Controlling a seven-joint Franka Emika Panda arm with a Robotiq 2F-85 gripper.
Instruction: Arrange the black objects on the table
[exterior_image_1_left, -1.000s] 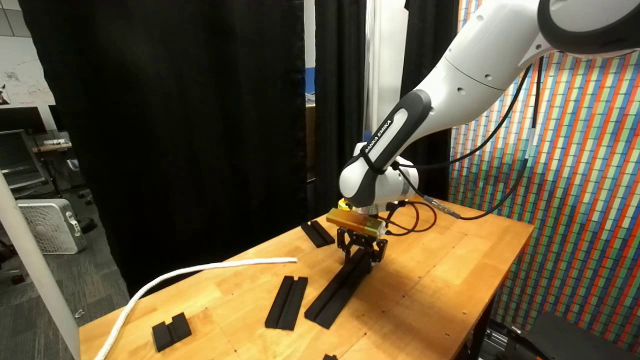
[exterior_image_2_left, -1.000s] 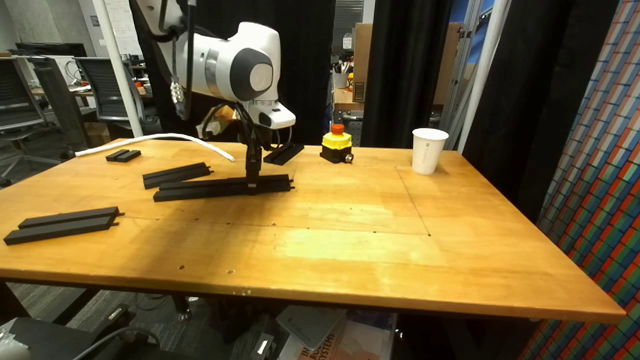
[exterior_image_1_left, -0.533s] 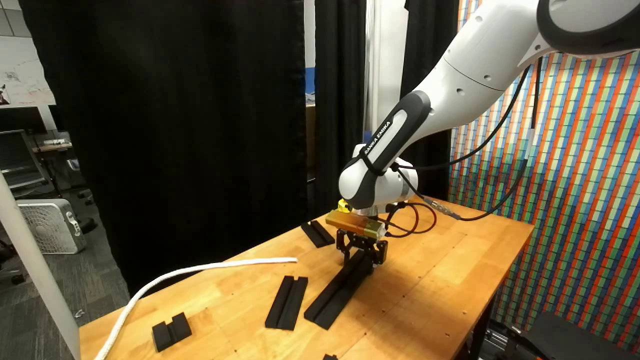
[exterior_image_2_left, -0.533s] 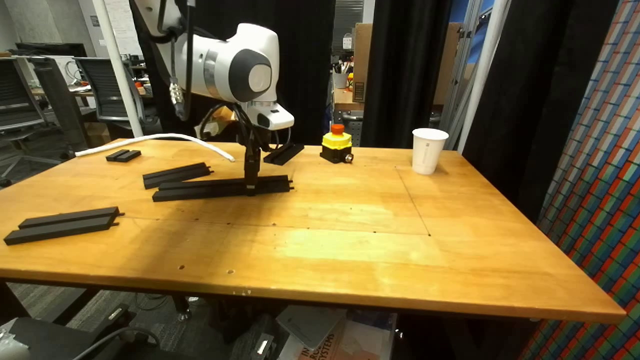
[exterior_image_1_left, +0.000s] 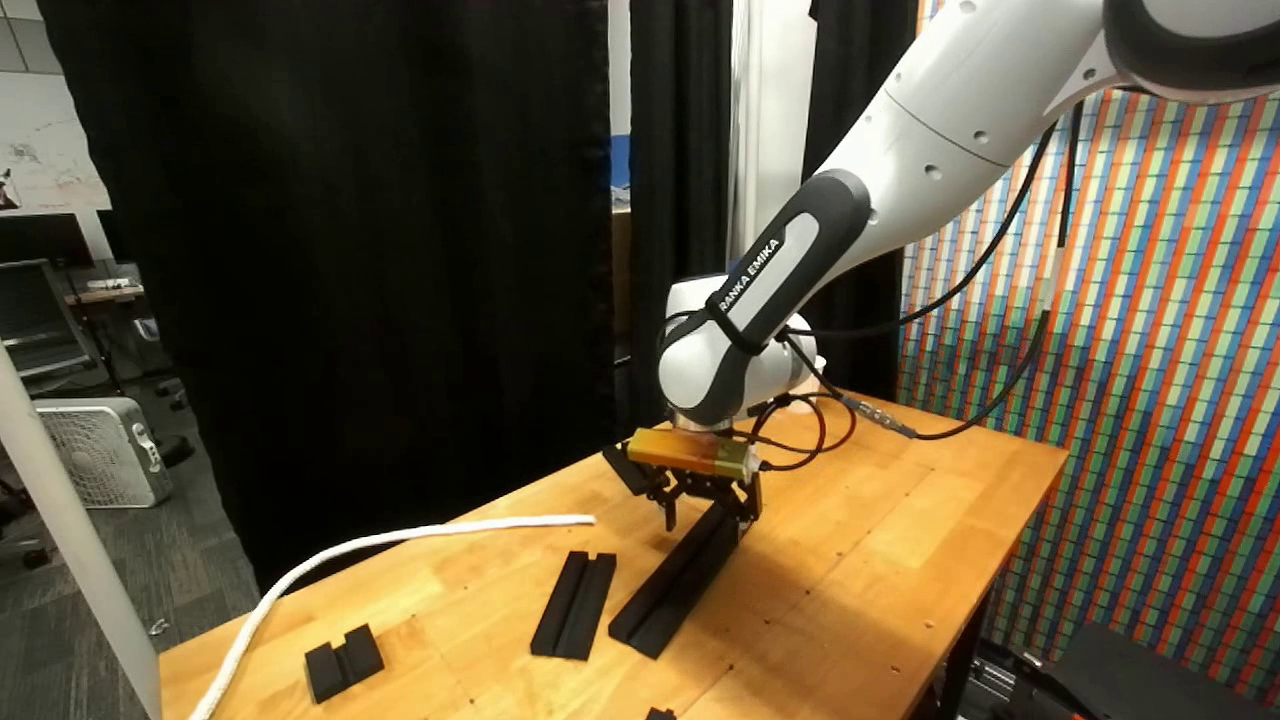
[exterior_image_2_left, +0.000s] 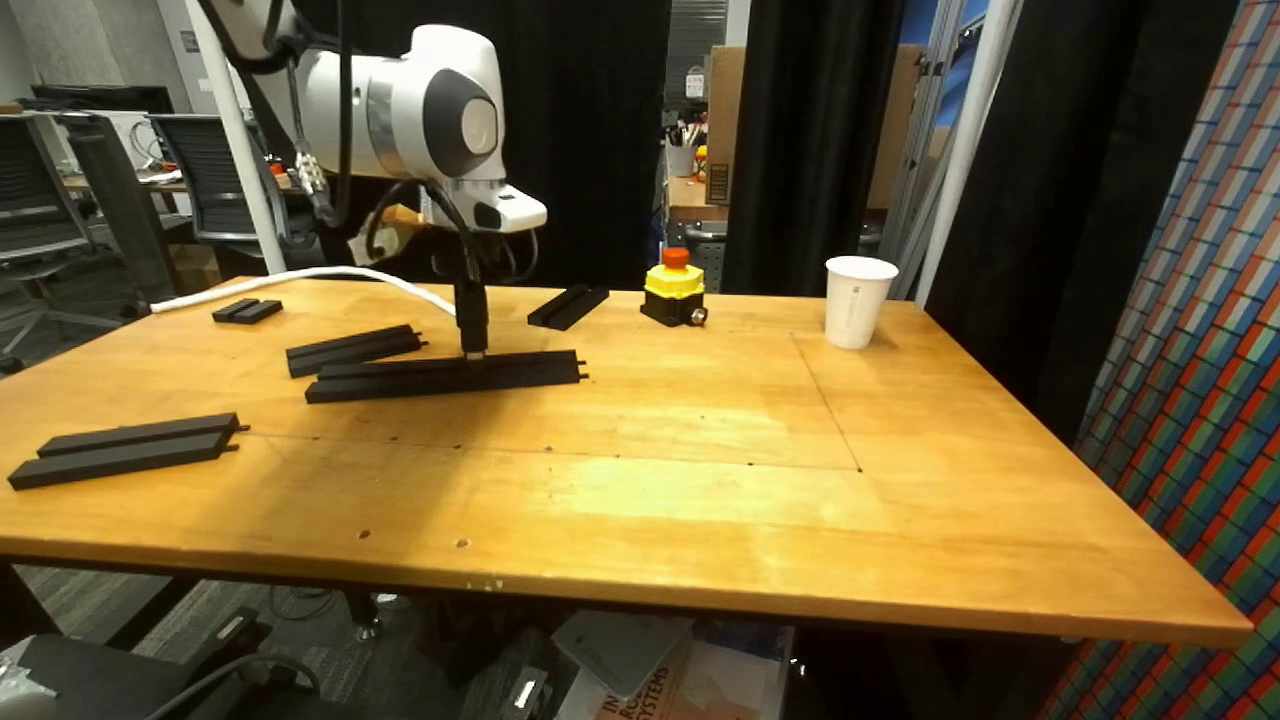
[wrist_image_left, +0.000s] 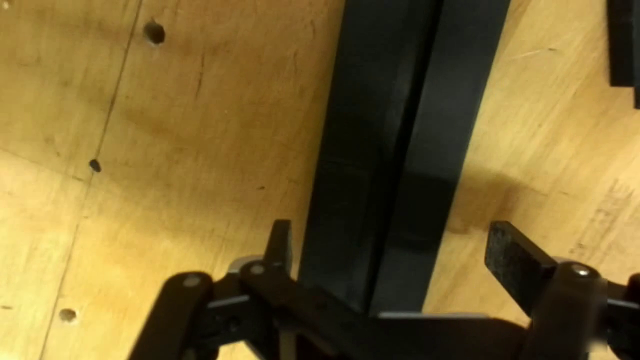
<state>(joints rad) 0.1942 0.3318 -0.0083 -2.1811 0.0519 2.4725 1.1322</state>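
Observation:
The black objects lie spread on the wooden table (exterior_image_2_left: 700, 520). My gripper (wrist_image_left: 391, 225) is open over the longest grooved bar (wrist_image_left: 380, 150), one finger (wrist_image_left: 281, 245) on each side, with table showing between the bar and both fingers. In an exterior view the gripper (exterior_image_2_left: 473, 350) stands just above or beside this bar (exterior_image_2_left: 540, 370); exact height cannot be told. Near it lies a shorter bar (exterior_image_1_left: 573, 605). A small block (exterior_image_1_left: 343, 662) sits farther off, another block (exterior_image_2_left: 568, 306) at the table's back edge. One more bar (exterior_image_2_left: 130, 450) lies apart, mostly cut off in an exterior view.
A red-and-yellow button box (exterior_image_2_left: 673, 290) and a white cup (exterior_image_2_left: 858, 305) stand along the back of the table. A white cord (exterior_image_1_left: 400, 545) runs over the table edge. Black curtains (exterior_image_1_left: 350, 250) hang close behind.
The fingers have spread away from the long bar, and the arm has shifted left in both exterior views. The bar lies almost where it was, moved at most slightly.

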